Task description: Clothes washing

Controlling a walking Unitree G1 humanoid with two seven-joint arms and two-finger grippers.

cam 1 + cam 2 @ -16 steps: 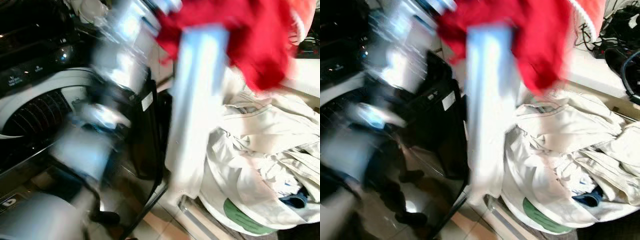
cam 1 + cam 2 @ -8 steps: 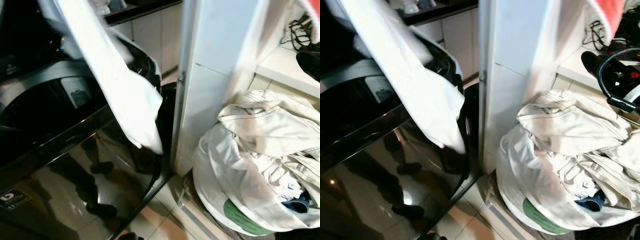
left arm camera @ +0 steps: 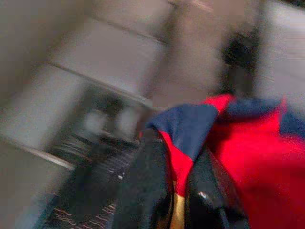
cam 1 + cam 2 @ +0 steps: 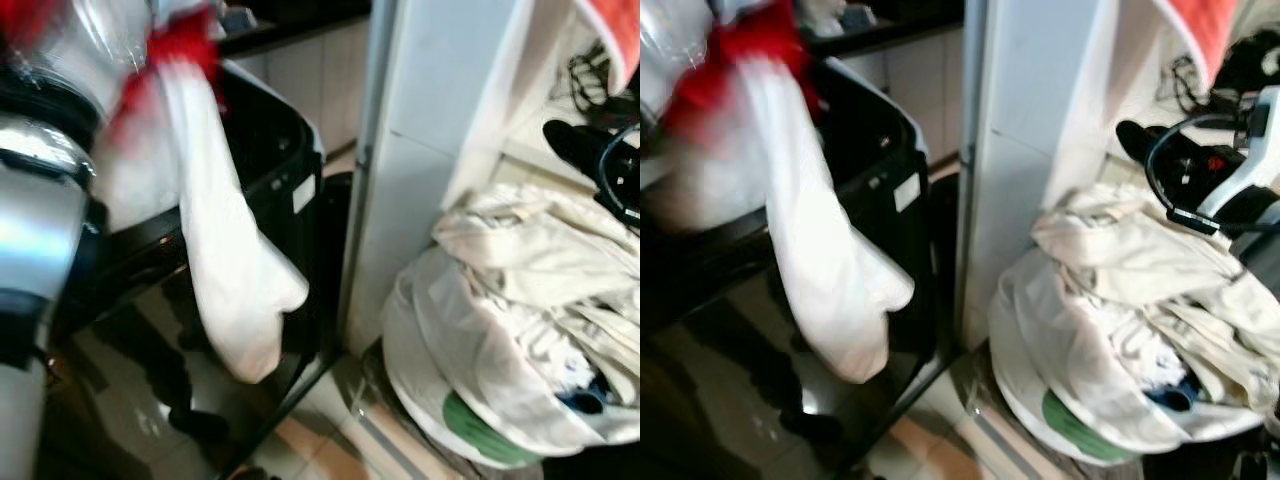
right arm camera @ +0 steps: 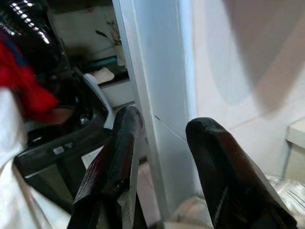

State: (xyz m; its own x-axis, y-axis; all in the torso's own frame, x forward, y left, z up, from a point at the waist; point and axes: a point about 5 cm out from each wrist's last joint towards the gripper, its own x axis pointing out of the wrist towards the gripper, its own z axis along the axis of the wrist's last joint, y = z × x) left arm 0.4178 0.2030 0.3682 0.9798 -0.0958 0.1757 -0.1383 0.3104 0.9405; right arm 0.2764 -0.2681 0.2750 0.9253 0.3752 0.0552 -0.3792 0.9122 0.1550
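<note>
My left gripper (image 3: 177, 206) is shut on a red, navy and white garment (image 3: 248, 157). In the eye views the garment hangs from my raised left arm (image 4: 40, 230), which is blurred and close to the camera. Its red part (image 4: 170, 45) is bunched at the top. A long white part (image 4: 235, 290) dangles down over the front corner of the black washing machine (image 4: 265, 130). My right gripper (image 5: 167, 125) is open with nothing between its fingers, held near the white pillar (image 5: 157, 71). The washer (image 5: 57, 148) and a bit of the red cloth (image 5: 21, 83) lie beyond it.
A white pillar (image 4: 420, 150) stands right of the washer. At its foot sits a bag heaped with pale laundry (image 4: 510, 330). A ledge behind carries black cables (image 4: 1180, 150). Another red cloth (image 4: 1205, 25) hangs at top right. Tiled floor (image 4: 320, 440) shows below.
One second ago the red garment was a blur in front of the camera. Since then it has swung left over the washer, and its white part now hangs down the machine's front.
</note>
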